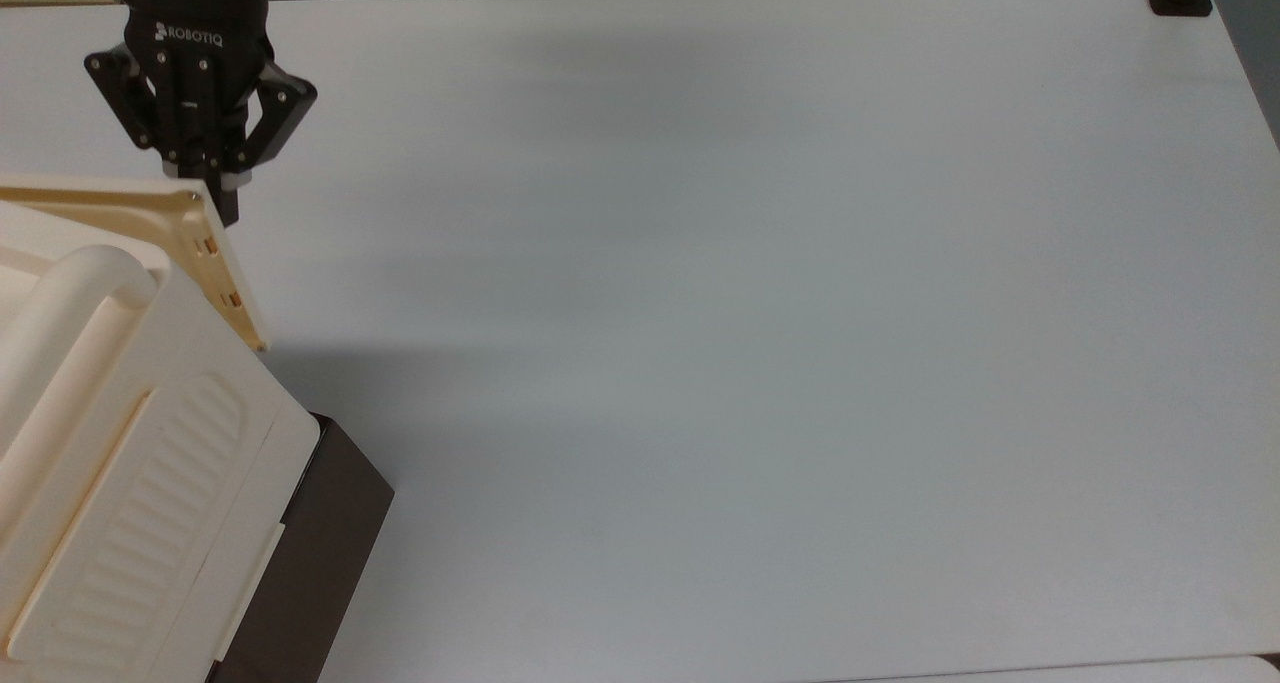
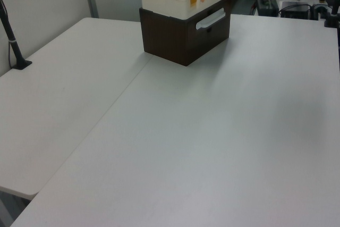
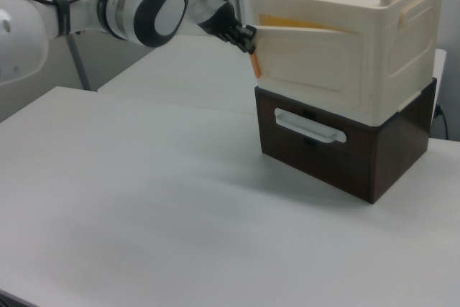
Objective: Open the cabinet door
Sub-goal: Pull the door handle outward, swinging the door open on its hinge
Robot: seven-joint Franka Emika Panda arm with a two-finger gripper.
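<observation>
Cabinet point(image 3: 374, 41) sits on dark brown box point(image 3: 338, 152) at the desk point(image 1: 750, 313) corner, bottom-left in the top view. Cabinet door point(image 1: 205, 253) is partly open, swung out w/ free edge toward gripper point(image 1: 222, 203); two small latch clips visible along that edge, yellowish interior showing in the right view. Gripper fingers look narrow, pinched together at the door's upper corner; can't tell if actually gripping the rim or just touching. Rest of desk bare white.
</observation>
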